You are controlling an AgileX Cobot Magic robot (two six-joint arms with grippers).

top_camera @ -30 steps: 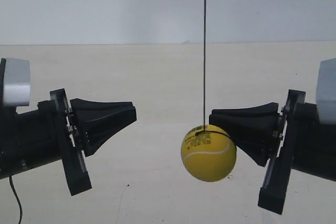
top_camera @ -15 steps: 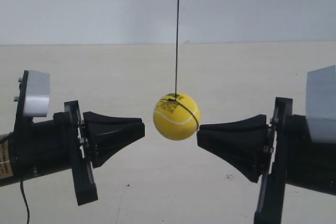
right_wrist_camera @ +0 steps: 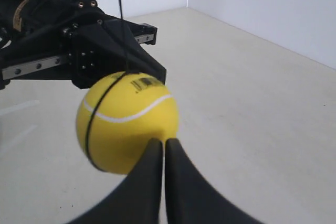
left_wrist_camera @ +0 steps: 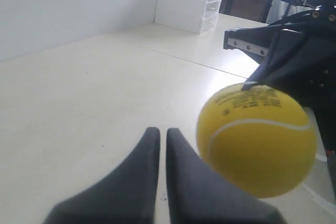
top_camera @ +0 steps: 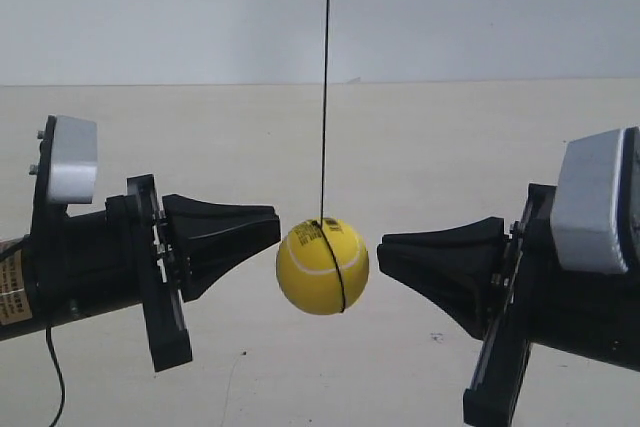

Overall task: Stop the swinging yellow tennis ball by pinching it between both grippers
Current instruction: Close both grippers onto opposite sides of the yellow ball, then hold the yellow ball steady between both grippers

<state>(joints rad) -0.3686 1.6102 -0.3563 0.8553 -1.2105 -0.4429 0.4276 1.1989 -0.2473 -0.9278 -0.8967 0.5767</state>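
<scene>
While the yellow tennis ball (top_camera: pixel 322 265) hangs between them, we find it off the axis of the right gripper (right_wrist_camera: pixel 163 141) and off the axis of the left gripper (left_wrist_camera: pixel 161 129), both jaw pairs closed together.

A wide, pale cream table (top_camera: pixel 420 157) fills the scene, smooth and matt, and meets a plain white wall (top_camera: pixel 200 7) at its far edge. In the left wrist view a white set of small drawers (left_wrist_camera: pixel 189 1) stands on the table, close to that wall. A thin straight seam (left_wrist_camera: pixel 194 62) crosses the tabletop near the drawers, on the camera's side of them. Well away from the drawers, a tiny dark speck (left_wrist_camera: pixel 102 146) marks the surface. The exterior view shows similar specks.
</scene>
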